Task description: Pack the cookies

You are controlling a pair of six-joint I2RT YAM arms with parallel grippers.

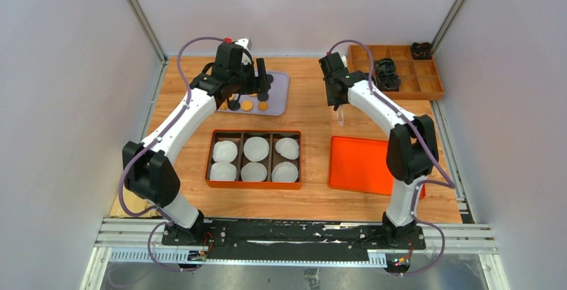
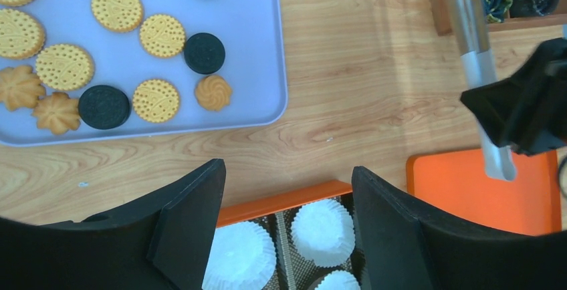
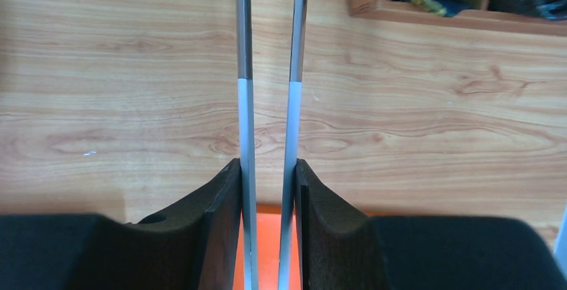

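No cookie packed yet: the cookies (image 2: 160, 35) lie on the lavender tray (image 2: 247, 29) ahead-left of the left hand (image 2: 287, 173), which gapes empty above the box (image 2: 287, 202) of paper cups (image 2: 323, 231). The right hand (image 3: 267, 166) clamps tongs (image 3: 244, 49); next they likely must cross the counter (image 3: 134, 69) to its left, clearing the tray's lip and the other hand

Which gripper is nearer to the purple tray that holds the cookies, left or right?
Left. The left gripper is open, right at the tray, by its near edge. The right gripper, shut on tongs, is over the table, farther to the tray's right.
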